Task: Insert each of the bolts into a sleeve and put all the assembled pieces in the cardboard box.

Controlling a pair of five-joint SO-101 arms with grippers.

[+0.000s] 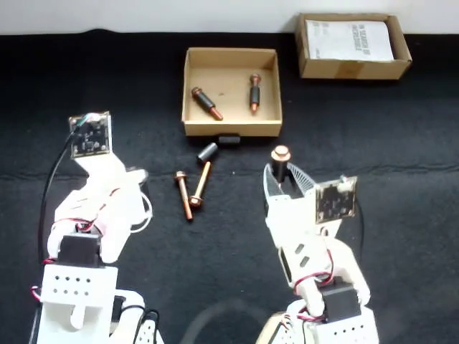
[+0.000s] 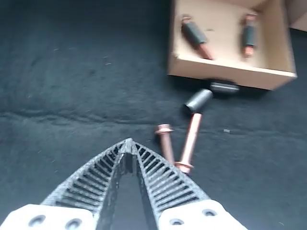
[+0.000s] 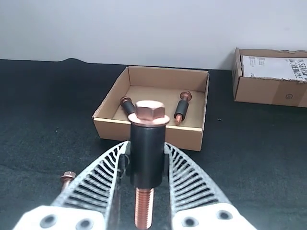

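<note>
My right gripper (image 3: pixel 144 167) is shut on a black sleeve with a copper bolt (image 3: pixel 147 143) through it, held upright in front of the open cardboard box (image 3: pixel 192 136). In the high view this assembled piece (image 1: pixel 280 160) stands just below the box's (image 1: pixel 231 129) front right corner. Two assembled pieces (image 1: pixel 206 103) (image 1: pixel 254 92) lie inside the box. Two bare copper bolts (image 1: pixel 183 193) (image 1: pixel 201 184) lie on the mat, with two loose black sleeves (image 1: pixel 208 151) (image 1: pixel 229 140) near the box's front wall. My left gripper (image 2: pixel 128 143) is shut and empty, just short of the bolts (image 2: pixel 165 141) (image 2: pixel 189 143).
A second cardboard box (image 1: pixel 353 46) holding a white printed sheet stands at the back right. The black mat (image 1: pixel 401 143) covers the table, with open room to the far left and right of the box.
</note>
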